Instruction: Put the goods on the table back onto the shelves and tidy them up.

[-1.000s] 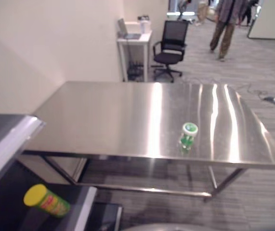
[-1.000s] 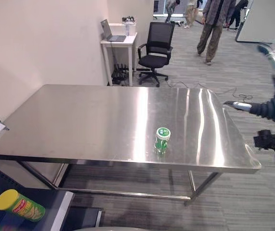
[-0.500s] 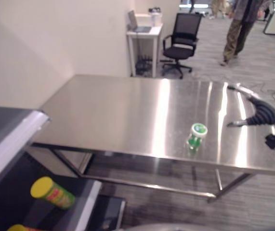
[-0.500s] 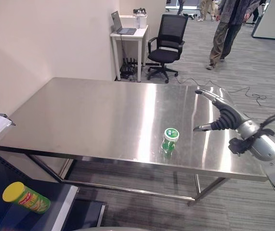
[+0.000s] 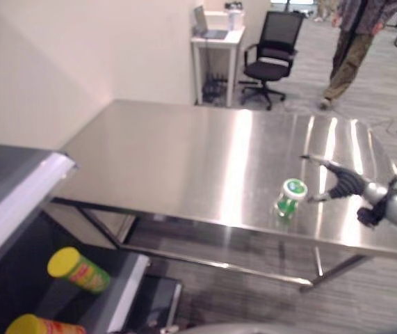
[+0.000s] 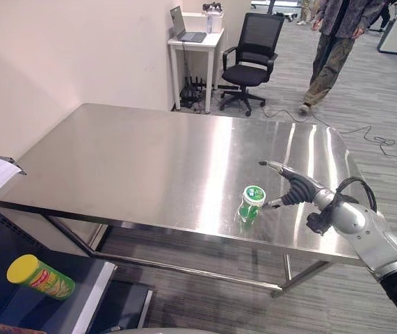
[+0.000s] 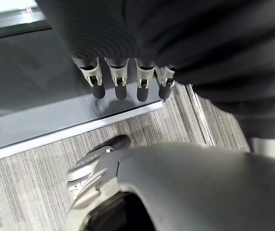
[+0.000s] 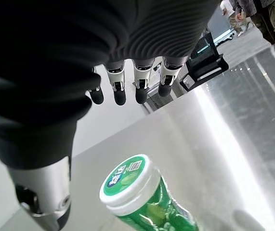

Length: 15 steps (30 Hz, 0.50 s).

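Green-lidded bottle stands upright on steel table, just beside right hand, between thumb and fingers but not touching. Fingers spread, straight, holding nothing. Nothing btwn hand & bottle. Left hand relaxed, fingers straight, over floor. Yellow-lidded can stands on shelf, well apart.

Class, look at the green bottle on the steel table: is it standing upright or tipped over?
Upright. The green bottle stands on its base on the table, its white-rimmed cap facing up.
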{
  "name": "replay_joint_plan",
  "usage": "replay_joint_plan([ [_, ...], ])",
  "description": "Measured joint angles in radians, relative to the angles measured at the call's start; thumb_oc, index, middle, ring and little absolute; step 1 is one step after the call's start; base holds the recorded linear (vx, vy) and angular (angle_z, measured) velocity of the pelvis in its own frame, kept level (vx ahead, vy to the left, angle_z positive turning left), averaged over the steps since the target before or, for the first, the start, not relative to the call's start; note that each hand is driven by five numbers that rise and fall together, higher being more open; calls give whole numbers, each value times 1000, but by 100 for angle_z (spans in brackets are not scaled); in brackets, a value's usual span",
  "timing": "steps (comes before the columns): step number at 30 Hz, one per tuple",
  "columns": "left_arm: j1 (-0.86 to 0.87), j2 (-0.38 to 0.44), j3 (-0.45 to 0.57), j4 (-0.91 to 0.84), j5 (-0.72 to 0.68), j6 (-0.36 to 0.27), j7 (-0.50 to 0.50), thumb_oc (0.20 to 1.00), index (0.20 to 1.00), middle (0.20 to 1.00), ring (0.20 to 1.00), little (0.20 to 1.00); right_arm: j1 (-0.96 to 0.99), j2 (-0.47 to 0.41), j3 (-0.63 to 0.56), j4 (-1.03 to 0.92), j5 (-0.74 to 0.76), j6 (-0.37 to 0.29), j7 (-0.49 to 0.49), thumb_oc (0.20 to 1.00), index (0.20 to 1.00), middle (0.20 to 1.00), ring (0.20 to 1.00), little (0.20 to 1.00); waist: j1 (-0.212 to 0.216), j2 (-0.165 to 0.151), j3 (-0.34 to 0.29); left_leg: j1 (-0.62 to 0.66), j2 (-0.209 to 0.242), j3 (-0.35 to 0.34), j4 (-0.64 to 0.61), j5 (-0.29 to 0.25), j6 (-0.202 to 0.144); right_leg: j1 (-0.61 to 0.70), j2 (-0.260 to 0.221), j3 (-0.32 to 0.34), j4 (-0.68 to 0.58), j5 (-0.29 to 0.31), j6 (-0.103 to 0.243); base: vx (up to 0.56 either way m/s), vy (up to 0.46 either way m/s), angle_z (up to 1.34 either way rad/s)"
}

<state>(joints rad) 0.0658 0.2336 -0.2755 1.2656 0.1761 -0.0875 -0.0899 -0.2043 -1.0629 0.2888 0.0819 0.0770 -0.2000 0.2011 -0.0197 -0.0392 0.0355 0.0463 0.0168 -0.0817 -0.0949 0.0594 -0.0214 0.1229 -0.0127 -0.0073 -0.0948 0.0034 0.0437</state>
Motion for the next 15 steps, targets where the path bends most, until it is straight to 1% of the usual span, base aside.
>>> replay_joint_plan([
  [3, -1, 5, 0, -6, 0, 0, 1, 1000, 1000, 1000, 1000, 1000, -18, 9, 38, 20, -18, 0, 0, 1000, 1000, 1000, 1000, 1000, 5, -9, 7, 3, 0, -16, 0, 0, 0, 9, 0, -7, 0, -4, 1, 14, -6, 12],
  [6, -1, 7, 0, -4, -1, -2, 2, 1000, 1000, 1000, 1000, 1000, -52, 37, 60, 52, -20, 1, -2, 1000, 1000, 1000, 1000, 1000, 8, -12, 9, 4, 0, -17, 0, 1, -1, 10, 1, -7, 0, -5, 1, 10, -3, 3],
  [10, -3, 6, 0, -4, -1, -2, 7, 1000, 1000, 1000, 1000, 1000, -67, 40, 79, 67, -35, 12, -2, 1000, 1000, 1000, 1000, 1000, 14, -13, 9, 3, 0, -18, 0, 1, -1, 10, 1, -8, 0, -4, 0, 0, 0, 0],
  [15, -5, 9, 1, -1, -3, -3, 13, 1000, 1000, 1000, 1000, 1000, -74, 41, 103, 76, -59, 16, -8, 1000, 1000, 1000, 1000, 1000, 28, -21, 7, 3, 0, -21, 0, 1, -2, 11, 1, -13, 0, -4, 0, 21, -16, 2],
])
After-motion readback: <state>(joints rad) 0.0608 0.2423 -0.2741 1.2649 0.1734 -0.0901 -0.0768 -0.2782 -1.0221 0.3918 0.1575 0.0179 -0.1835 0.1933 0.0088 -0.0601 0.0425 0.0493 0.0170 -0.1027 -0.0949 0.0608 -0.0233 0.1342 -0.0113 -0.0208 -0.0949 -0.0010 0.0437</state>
